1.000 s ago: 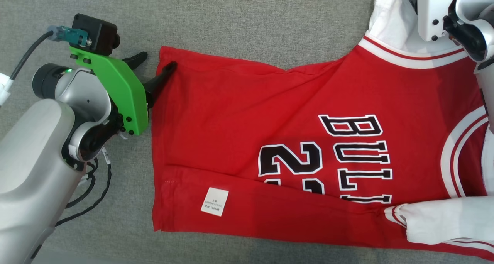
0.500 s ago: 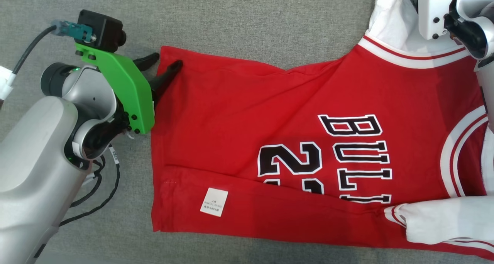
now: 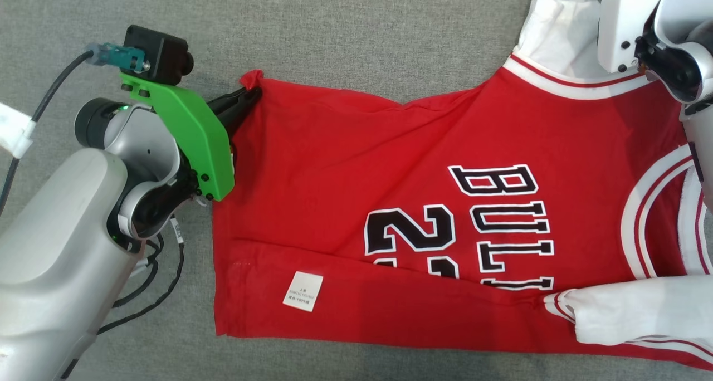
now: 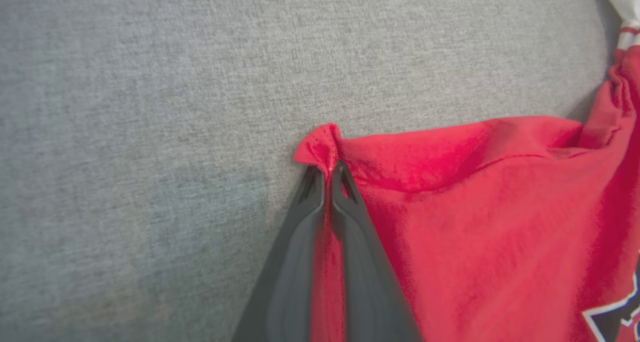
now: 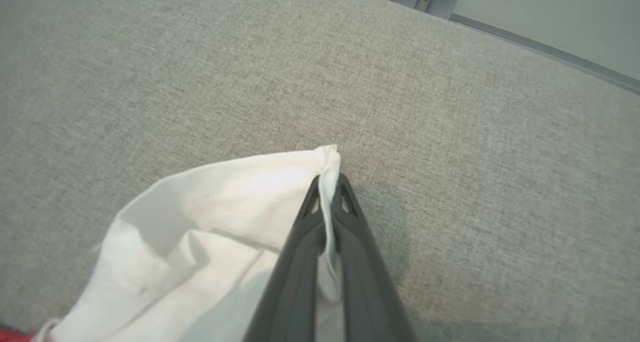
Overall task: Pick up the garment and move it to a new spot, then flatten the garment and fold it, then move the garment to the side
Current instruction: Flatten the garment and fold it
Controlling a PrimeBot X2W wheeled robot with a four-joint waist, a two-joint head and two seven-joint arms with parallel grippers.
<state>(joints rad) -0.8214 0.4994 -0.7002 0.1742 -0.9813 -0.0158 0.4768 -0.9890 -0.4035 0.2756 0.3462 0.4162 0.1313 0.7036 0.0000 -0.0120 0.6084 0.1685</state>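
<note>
Grip change: the left end effector (image 3: 249,96), apart a second ago around the hem corner (image 4: 320,144) of the red jersey (image 3: 334,164), is now clamped on it, with cloth bunched just past its tips. The right end effector (image 5: 330,179) has also gone from apart to together, pinching the edge of the white sleeve (image 5: 225,202). The jersey lies spread on the grey surface (image 3: 362,24) between both end effectors, print up. With both far corners held, it looks ready for a lift or fold.

Left gripper (image 4: 327,174) pinching red garment (image 4: 475,222) corner
</note>
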